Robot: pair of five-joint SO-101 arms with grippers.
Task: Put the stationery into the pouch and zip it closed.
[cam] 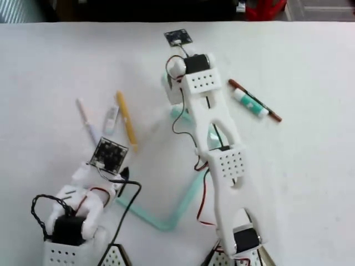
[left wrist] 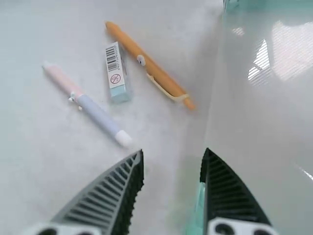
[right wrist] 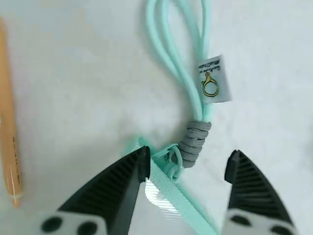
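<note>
Right pincer (right wrist: 190, 160) hangs spread over the zip pull (right wrist: 169, 157) of the pouch (cam: 164, 223) lying on the worktop (cam: 310, 166), so it could nip the cord (right wrist: 195, 142) instead and just drag the unheld pouch.

White perforated arms (cam: 213, 119), black servo motors (cam: 198, 64), red and black cables (cam: 201, 208), dark ridged pincer fingers (left wrist: 222, 196)
</note>
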